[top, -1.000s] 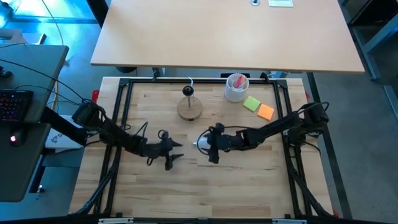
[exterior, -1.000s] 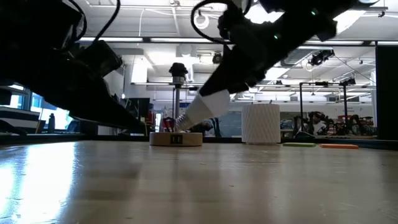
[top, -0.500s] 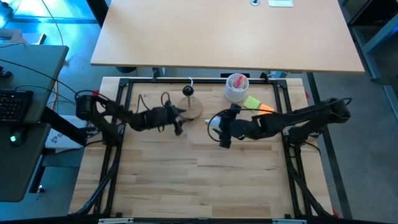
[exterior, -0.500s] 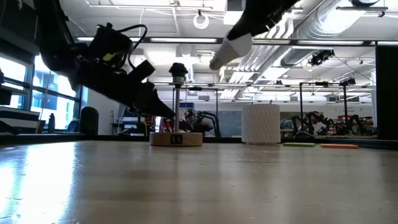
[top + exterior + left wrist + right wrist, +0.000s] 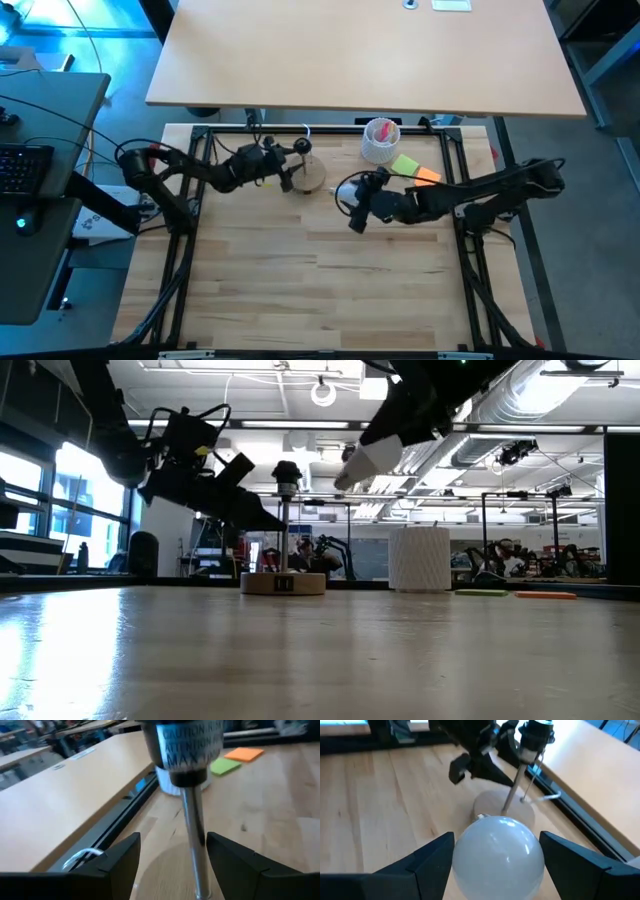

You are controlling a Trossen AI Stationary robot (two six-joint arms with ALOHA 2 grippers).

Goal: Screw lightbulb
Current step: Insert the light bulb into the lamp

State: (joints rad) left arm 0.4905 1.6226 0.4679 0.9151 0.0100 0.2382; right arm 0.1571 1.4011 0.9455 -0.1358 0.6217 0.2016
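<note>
Since half a sec ago the left gripper (image 5: 287, 180) has slid in toward the stand (image 5: 310, 176) and its fingers (image 5: 112, 865) now sit either side of the post (image 5: 194, 840), apart, not touching it; the right arm has barely shifted, bulb a touch lower and nearer the socket in the low view. Left jaws are part open w/ the post in the gap, prob. there to steady the stand so it won't spin or tip while the bulb is turned in. The right gripper (image 5: 496, 865) holds the bulb (image 5: 498, 852) by its globe, fingers spread round it, screw base (image 5: 345, 478) pointing away from the wrist toward the socket (image 5: 287, 472). That keeps the thread end free for mating. Bulb is up in the air, off the table, near the socket (image 5: 536, 734) but apart from it, to the side and slightly above per low view. Next step prob. needs base aligned over the socket mouth. Cup (image 5: 380, 140) and sticky notes (image 5: 416, 172) lie behind, not in play.
</note>
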